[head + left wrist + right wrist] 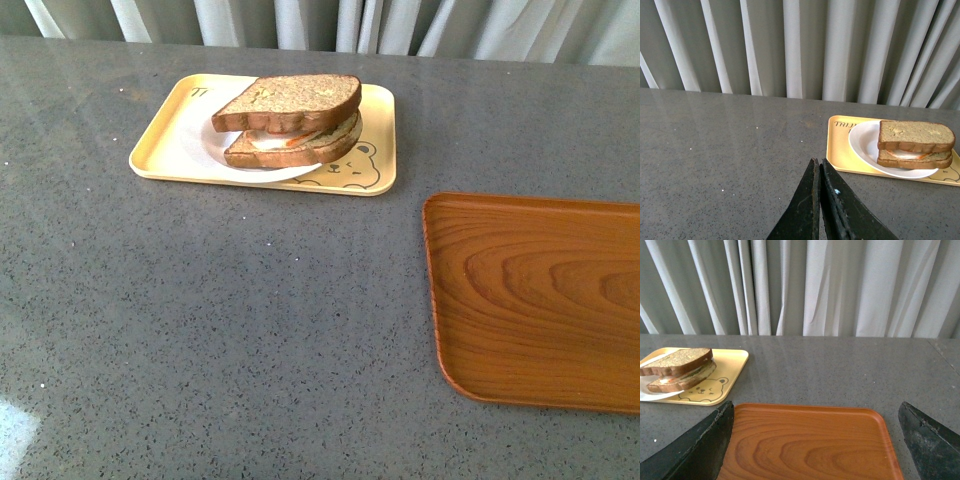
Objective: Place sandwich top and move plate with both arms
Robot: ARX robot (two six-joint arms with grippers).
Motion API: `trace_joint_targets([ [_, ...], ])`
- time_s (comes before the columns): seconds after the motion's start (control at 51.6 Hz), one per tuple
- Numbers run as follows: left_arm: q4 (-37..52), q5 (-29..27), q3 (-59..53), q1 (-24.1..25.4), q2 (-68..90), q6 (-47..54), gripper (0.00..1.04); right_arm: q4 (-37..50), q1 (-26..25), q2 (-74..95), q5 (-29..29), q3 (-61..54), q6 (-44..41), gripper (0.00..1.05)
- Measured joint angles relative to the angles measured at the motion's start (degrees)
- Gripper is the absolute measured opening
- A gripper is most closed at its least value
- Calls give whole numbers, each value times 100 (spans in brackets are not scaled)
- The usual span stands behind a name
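- A grey speckled stone-look table carries everything, running back to pale curtains.
- A yellow rectangular bear tray lies directly on it, toward the far left.
- A brown wooden tray lies directly on it at the right, nearer, well apart from the yellow one.

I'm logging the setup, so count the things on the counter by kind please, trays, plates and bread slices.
Trays: 2, the yellow bear tray and the wooden tray.
Plates: 1, the white plate.
Bread slices: 2, the sandwich top on the lower slice.
Total: 5.
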Motion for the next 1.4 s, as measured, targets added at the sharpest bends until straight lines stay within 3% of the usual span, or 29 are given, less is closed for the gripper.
trace_joint_targets([
  [0.485, -846, 0, 0, 0, -850, 0, 2, 0, -2, 0, 0, 0, 0, 96],
  [0.62, -1827, 4, 2, 0, -1720, 2, 2, 0, -2, 0, 2, 0, 0, 96],
  [0.814, -1867, 0, 2, -2, -1768, -2, 2, -2, -2, -4, 0, 0, 0, 96],
  [1.124, -1867, 0, 2, -2, -1770, 0, 58, -2, -2, -4, 0, 0, 0, 96],
  [1.338, -1867, 0, 2, -2, -1773, 2, 93, -2, -2, -4, 0, 0, 0, 96],
  [1.396, -1867, 0, 2, -2, -1773, 15, 98, -2, -2, -4, 2, 0, 0, 96],
])
